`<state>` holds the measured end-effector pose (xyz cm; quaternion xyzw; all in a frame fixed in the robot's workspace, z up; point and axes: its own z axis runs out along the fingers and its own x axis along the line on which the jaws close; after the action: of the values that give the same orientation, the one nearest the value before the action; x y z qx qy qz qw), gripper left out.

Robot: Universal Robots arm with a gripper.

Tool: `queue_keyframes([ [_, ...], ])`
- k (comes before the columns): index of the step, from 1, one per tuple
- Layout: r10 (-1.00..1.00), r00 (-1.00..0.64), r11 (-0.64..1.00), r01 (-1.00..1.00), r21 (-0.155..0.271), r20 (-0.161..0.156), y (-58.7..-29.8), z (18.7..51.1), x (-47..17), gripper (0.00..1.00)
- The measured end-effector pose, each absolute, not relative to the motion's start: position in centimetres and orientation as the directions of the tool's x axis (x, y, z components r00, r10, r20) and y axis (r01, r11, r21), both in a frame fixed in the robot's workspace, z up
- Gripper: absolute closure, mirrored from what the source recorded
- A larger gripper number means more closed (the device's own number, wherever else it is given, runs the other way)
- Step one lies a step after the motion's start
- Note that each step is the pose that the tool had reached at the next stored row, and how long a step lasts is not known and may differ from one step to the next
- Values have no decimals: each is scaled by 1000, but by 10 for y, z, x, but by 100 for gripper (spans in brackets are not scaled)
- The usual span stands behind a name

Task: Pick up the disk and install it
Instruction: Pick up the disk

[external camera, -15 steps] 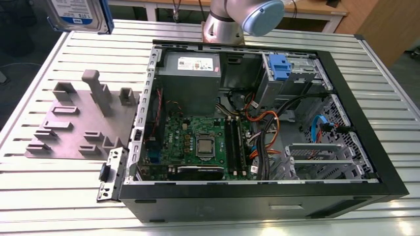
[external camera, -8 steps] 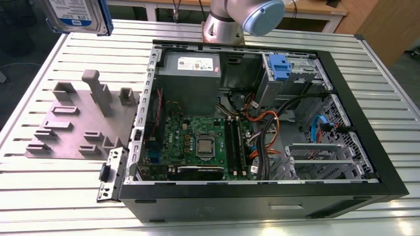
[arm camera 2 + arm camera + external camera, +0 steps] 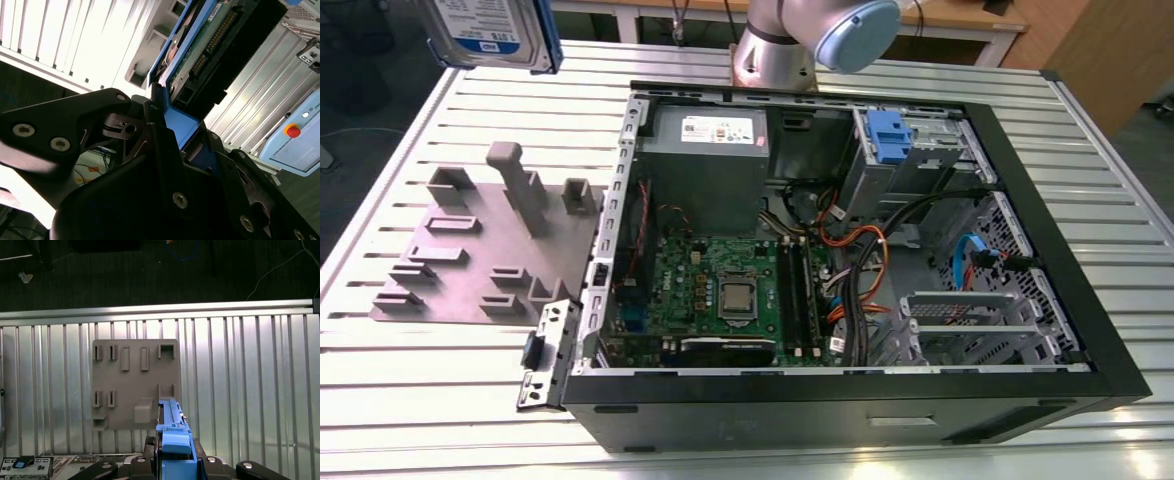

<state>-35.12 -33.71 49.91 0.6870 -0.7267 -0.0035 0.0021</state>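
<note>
The disk, silver with a white-and-blue label and a blue carrier frame, hangs in the air at the top of the exterior view's left, well above the table. In both wrist views my gripper is shut on the blue handle end of the disk. The first wrist view looks straight down along the disk onto the grey slotted holder. The second wrist view shows the disk's green circuit-board underside.
An open computer case lies on the slatted metal table, with its motherboard and cables exposed. A blue-tabbed drive sits in a grey cage at the case's far corner. The grey holder stands beside the case.
</note>
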Motion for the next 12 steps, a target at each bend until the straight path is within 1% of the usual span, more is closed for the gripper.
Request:
queue_keyframes([
  [12,-999,-46,46,-999,8,-2,-340,499,-347,64],
])
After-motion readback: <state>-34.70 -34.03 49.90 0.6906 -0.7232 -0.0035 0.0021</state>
